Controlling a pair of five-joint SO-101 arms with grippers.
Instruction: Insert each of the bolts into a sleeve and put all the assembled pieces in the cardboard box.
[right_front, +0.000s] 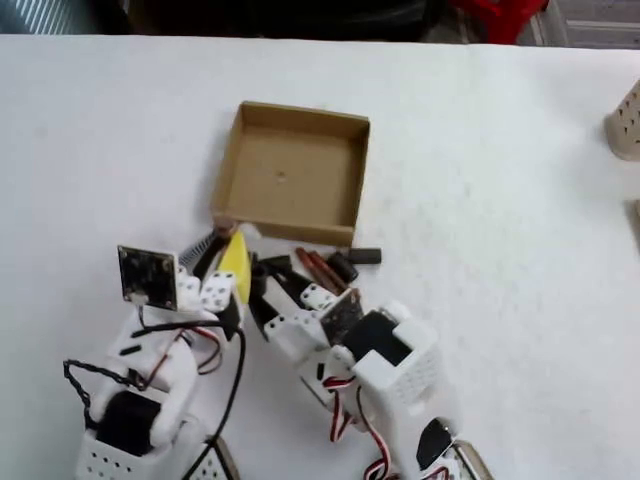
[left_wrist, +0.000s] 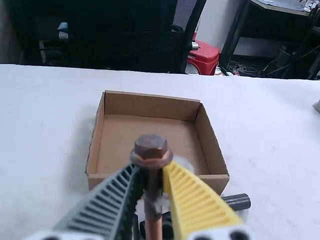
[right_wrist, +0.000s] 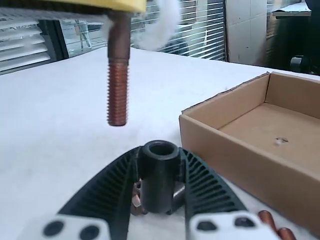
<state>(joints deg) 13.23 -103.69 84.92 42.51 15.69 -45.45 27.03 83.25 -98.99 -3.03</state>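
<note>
Side by side at the white table's (right_front: 500, 200) near edge, two arms work just short of the shallow brown cardboard box (right_front: 300, 118), which lies empty. With grey and yellow fingers, the left gripper (left_wrist: 150, 170) pinches a coppery hex-head metal bolt (left_wrist: 151, 150) below its head. The bolt hangs threads-down above the short black tubular sleeve (right_wrist: 159, 175), clamped upright by the right gripper (right_wrist: 159, 156). Both parts look rigid, dense and smooth; a mid-body grip, leaving the bore free, seems safest.

surface: white table (right_front: 500, 200) | on it: open cardboard box (right_front: 290, 228) near the middle | just beside its near wall: loose copper-coloured bolts (right_front: 318, 268), dark sleeves (right_front: 365, 256) | right edge: beige perforated object (right_front: 625, 125)
</note>
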